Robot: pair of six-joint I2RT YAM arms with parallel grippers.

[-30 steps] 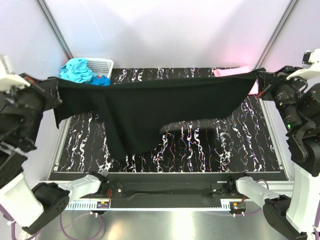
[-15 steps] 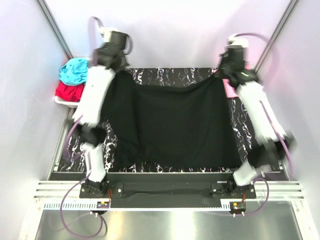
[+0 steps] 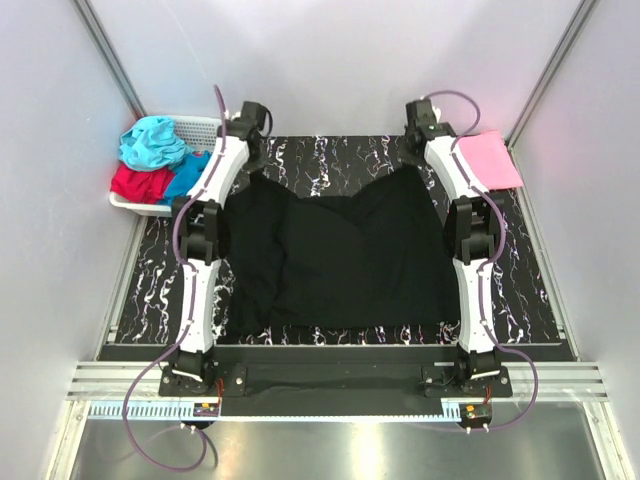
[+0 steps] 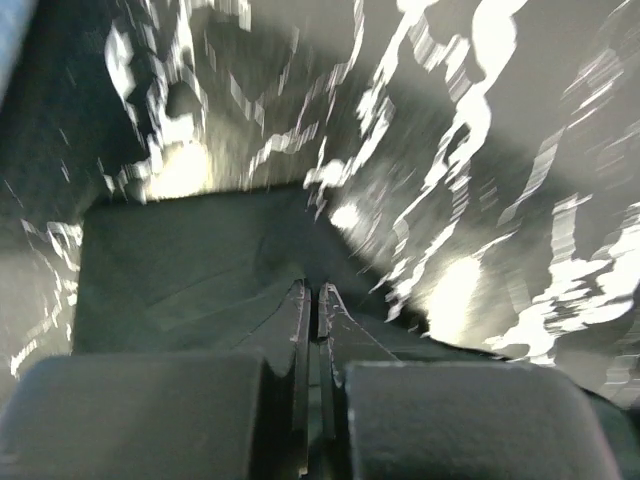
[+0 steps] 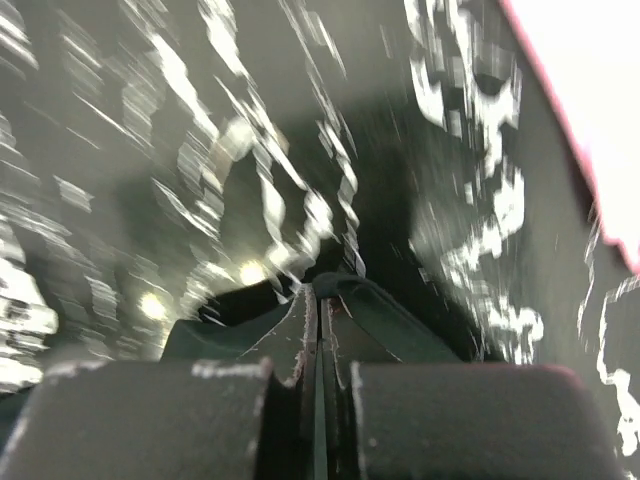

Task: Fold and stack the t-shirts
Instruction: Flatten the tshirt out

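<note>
The right gripper (image 5: pixel 318 300) is seen with its fingers pressed together, and a fold of the black t-shirt (image 5: pixel 400 330) is pinched at their tips. Part of the view is smeared by blur. Beyond the fold, the black, white-veined surface (image 5: pixel 200 150) is shown, and a pink t-shirt (image 5: pixel 590 90) is laid on it, well apart from the gripper.

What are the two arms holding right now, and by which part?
The large black cloth t-shirt spread on the black marbled table: the left tool pinches its far left corner, the right tool its far right corner.
</note>
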